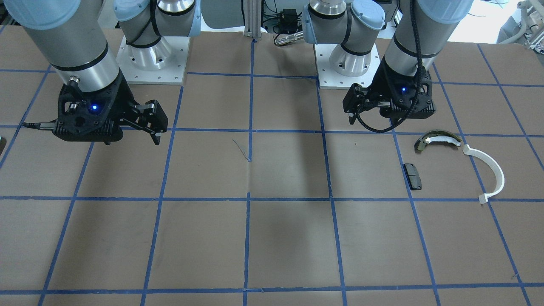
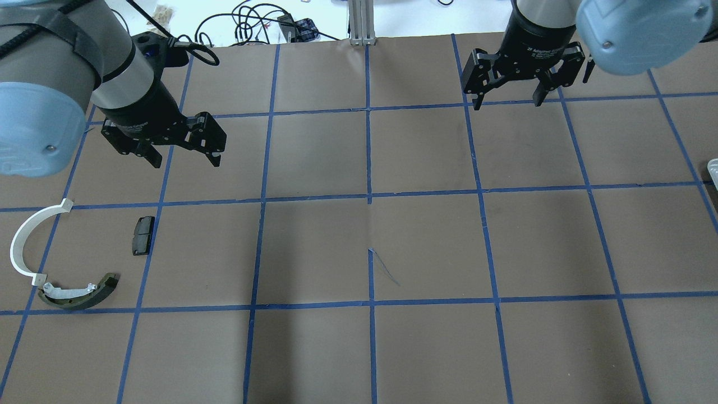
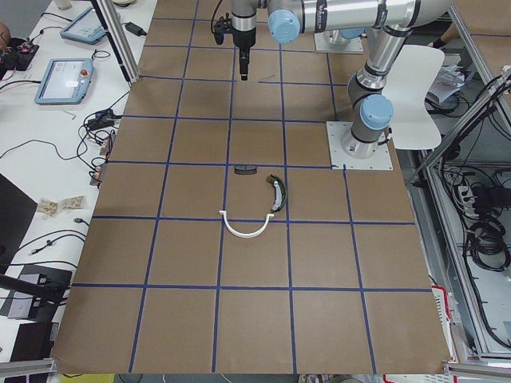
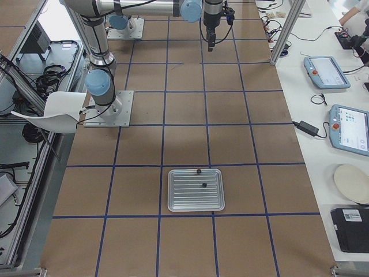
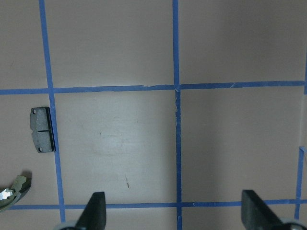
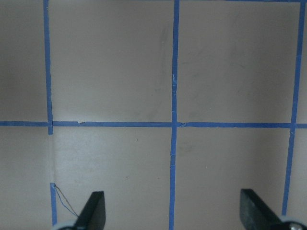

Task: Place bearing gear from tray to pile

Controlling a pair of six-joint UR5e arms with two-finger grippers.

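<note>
A ribbed metal tray lies at the table's right end. Two small dark round parts lie on it, too small to tell apart. The pile lies at the left end: a white arc, an olive-edged shoe and a black pad. My left gripper hangs open and empty above the table, to the right of the pad. In its wrist view the pad lies at the left. My right gripper hangs open and empty over bare table at the far right, well away from the tray.
The table is brown paper with a blue tape grid. The two arm bases stand on the robot's side. A sliver of the tray shows at the overhead view's right edge. Side benches with tablets flank the far edge.
</note>
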